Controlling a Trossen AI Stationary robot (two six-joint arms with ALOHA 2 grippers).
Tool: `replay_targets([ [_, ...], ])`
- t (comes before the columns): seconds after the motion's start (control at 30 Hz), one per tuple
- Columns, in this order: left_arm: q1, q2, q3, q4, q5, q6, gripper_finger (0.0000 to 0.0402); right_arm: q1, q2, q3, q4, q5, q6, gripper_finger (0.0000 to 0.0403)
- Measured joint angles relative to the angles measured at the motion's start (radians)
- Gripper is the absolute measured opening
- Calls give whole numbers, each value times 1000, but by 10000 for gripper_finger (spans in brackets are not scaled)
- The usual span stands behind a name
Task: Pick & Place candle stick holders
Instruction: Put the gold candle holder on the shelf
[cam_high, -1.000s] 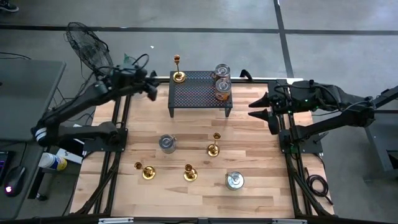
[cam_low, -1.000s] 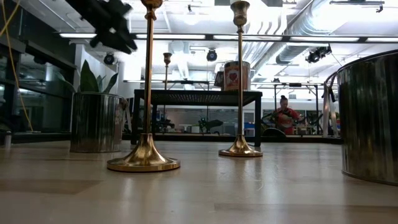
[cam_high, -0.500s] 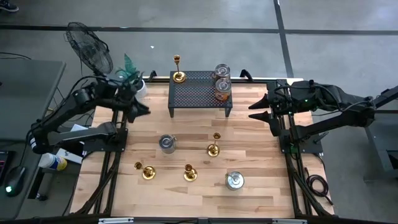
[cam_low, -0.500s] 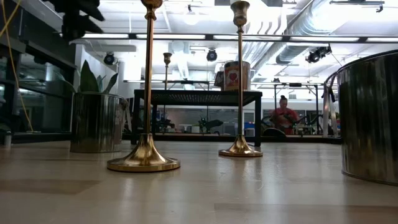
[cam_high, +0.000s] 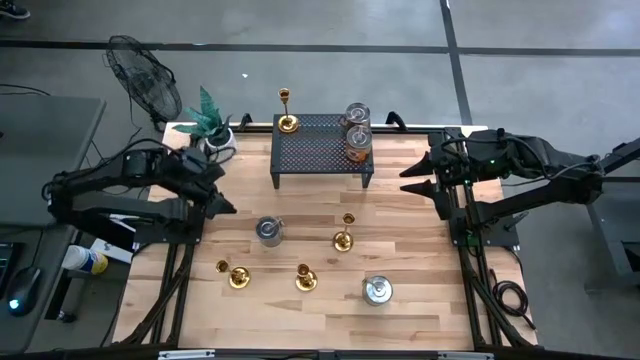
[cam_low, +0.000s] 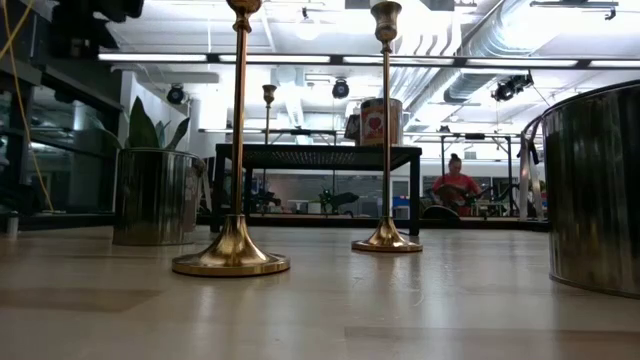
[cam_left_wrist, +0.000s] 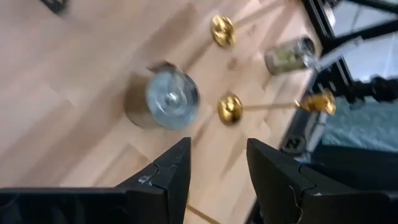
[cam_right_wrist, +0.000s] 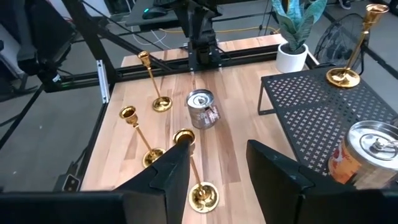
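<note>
— When we look straight down, we count four candle stick holders (cam_high: 343, 240): three standing on the worktop (cam_high: 410, 230), one on a corner of the black rack (cam_high: 320, 150), which also carries two cans (cam_high: 357, 143). Two tins (cam_high: 268, 231) stand among the three.
— From table height we see only three holders, plus a person (cam_low: 460, 187) in red far behind. We cannot read the can's red label.
— In the left wrist view, the left jaws stand parted and empty, above a tin.
— In the right wrist view, the right jaws are parted too, gripping nothing, and all four holders show.
</note>
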Motion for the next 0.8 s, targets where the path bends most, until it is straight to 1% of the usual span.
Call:
replay_targets([
  [0.17,-150,6,0,-1,-45,-68,152,0,0,0,-24,-17,0,151],
  [0.4,-325,6,0,-2,-51,-219,148,0,0,0,-75,-34,0,151],
  [0.6,-444,40,0,4,-47,-354,116,0,0,0,-95,-41,-5,149],
  [0.8,-533,62,1,5,-36,-457,84,0,0,0,-98,-42,-26,152],
])
